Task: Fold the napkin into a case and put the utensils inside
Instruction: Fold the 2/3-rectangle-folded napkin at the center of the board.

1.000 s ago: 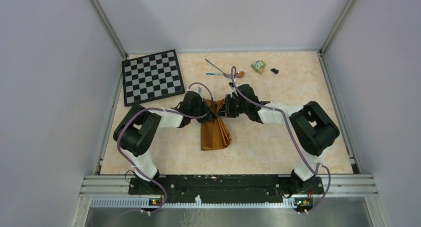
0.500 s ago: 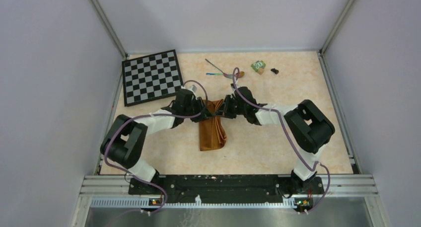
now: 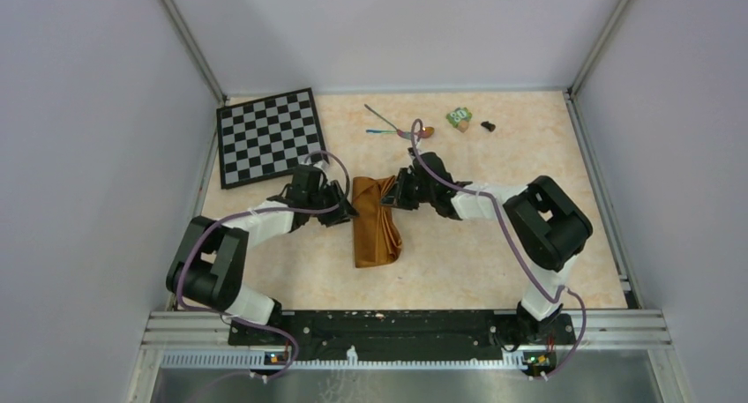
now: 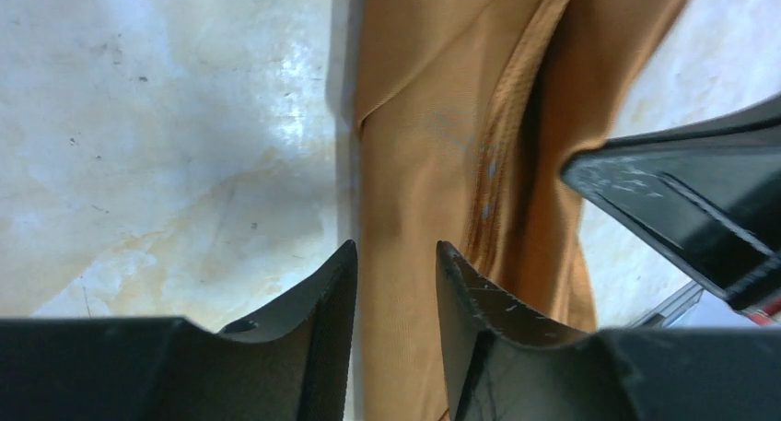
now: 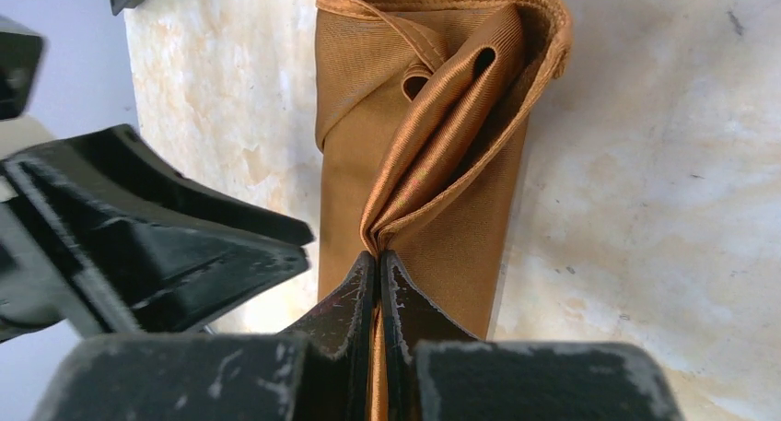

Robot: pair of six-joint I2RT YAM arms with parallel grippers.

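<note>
K: Beige marbled table, grey walls around. Where's the napkin?
M: Mid-table, folded into a long narrow strip, far end bunched.
K: Grippers?
M: Right gripper is pinched tight on a raised fold at the far end. Left gripper has its fingers parted, gripping nothing, at the strip's left edge.
K: Utensils?
M: Near the back wall, well apart from the napkin, between chessboard and green block.
</note>
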